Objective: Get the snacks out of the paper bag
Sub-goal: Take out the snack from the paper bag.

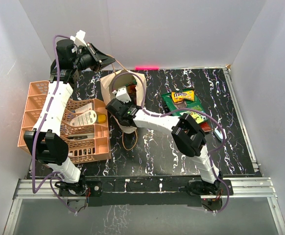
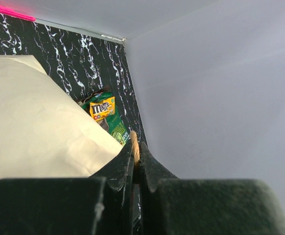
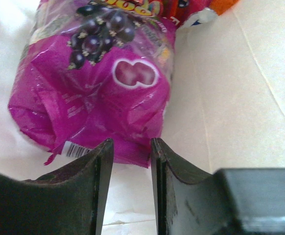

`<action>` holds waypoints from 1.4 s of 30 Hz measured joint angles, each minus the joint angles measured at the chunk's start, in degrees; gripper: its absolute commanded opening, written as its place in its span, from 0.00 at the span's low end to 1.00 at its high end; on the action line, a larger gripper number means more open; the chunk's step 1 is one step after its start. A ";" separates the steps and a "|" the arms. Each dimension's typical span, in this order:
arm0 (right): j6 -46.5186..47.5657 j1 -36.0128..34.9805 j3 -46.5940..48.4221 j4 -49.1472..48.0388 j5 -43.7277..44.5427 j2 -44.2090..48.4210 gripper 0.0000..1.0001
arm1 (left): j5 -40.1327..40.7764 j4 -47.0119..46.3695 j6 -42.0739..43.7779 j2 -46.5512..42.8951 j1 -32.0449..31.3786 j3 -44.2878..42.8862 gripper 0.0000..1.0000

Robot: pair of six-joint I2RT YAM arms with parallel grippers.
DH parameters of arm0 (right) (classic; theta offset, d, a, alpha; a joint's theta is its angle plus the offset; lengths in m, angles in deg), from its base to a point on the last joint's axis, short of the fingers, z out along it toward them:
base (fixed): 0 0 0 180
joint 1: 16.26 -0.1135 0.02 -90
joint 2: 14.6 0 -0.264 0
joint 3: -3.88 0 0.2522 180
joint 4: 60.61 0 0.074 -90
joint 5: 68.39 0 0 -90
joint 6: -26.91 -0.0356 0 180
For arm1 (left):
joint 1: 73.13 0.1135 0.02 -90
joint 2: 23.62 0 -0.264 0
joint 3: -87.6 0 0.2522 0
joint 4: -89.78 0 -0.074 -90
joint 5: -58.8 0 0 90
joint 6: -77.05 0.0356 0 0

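Observation:
The tan paper bag lies on its side at the back middle of the table, mouth facing the arms. My left gripper is raised above it and shut on the bag's thin rope handle. My right gripper is inside the bag's mouth. In the right wrist view it is open, with the lower edge of a magenta-purple snack packet between its fingertips. An orange-red packet lies behind that one. A yellow packet, a green packet and a teal one lie on the table to the right.
An orange mesh basket holding white tubes stands at the left, next to the bag. White walls close in the black marbled table on three sides. A pink strip lies at the back edge.

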 measured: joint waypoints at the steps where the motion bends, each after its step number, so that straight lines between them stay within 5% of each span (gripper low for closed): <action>1: -0.02 0.13 0.00 0.22 0.37 0.00 0.42 | 0.00 0.00 0.00 0.00 0.00 0.00 0.00; 15: 1.16 3.82 0.00 -1.27 -0.17 0.00 0.65 | -0.02 0.00 0.00 0.00 0.00 0.00 0.00; 24: 3.21 5.38 3.21 -5.66 -1.77 -3.26 0.70 | 0.00 0.00 0.02 0.00 0.00 0.00 0.00; 30: 3.34 6.93 3.52 -7.50 -4.31 -5.20 0.48 | 0.00 0.02 0.07 0.00 0.00 0.00 0.00; 36: 3.87 7.06 4.31 -7.87 -6.43 -5.25 0.08 | 0.00 0.00 0.13 0.00 0.00 0.00 0.00; 42: 5.46 4.04 4.28 -7.82 -5.97 -3.87 0.07 | 0.00 0.00 0.17 0.00 0.00 0.00 0.00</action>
